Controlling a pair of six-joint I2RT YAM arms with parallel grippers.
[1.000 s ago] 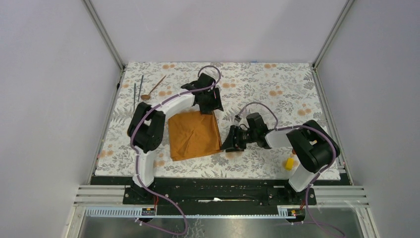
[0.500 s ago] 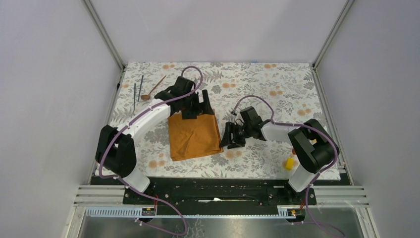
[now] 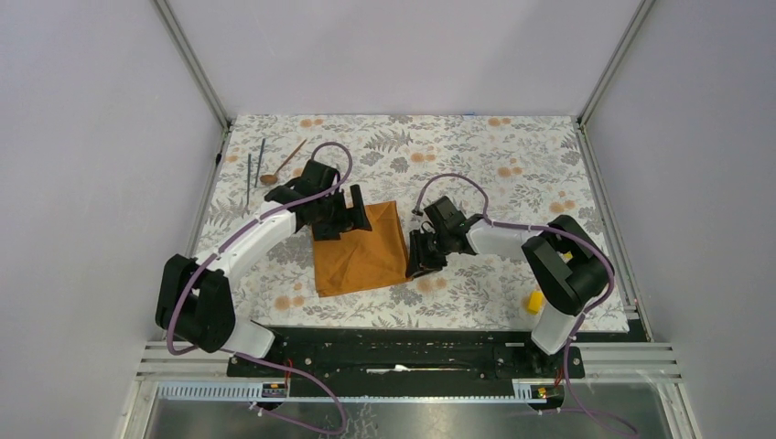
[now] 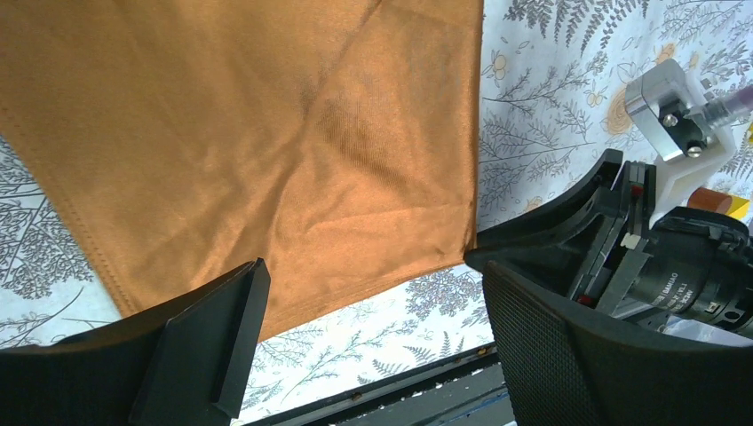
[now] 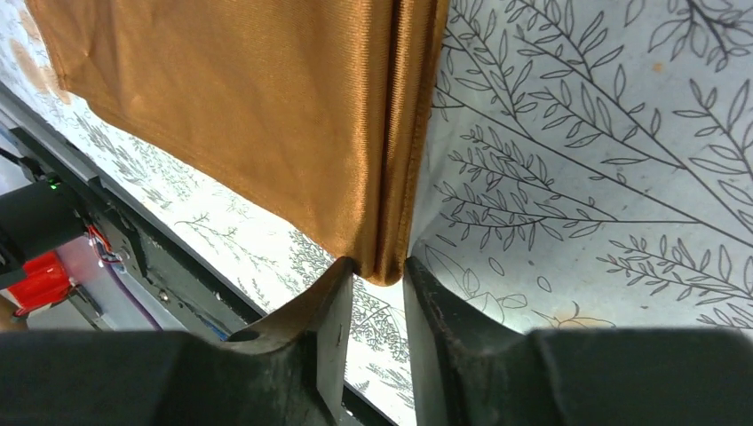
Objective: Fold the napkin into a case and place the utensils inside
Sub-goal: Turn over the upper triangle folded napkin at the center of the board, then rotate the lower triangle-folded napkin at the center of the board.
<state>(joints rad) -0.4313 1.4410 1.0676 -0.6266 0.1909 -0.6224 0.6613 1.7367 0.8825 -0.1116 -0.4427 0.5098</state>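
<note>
Floral tablecloth (image 3: 512, 165) over the table, plain grey walls around. Right gripper (image 5: 375, 266): pinched on the folded corner of the rust-orange napkin (image 3: 366, 256). Left gripper (image 4: 368, 293): spread wide above the napkin, contact unclear. Spoon (image 3: 285, 161) and two dark rods (image 3: 254, 168) well beyond the left fingers. Napkin's far-left corner hidden by that wrist.

- A robotics lab test cell is shown.
- Plain grey wall panels (image 3: 91, 201), framed by aluminium posts (image 3: 189, 59), are set on all sides beyond the fingers (image 5: 311, 346).
- Slotted metal rails (image 3: 183, 359) and a cable duct (image 3: 393, 391) are seen behind the fingers, by the arm bases.
- A floral tablecloth (image 3: 512, 146) is spread beneath the fingers.
</note>
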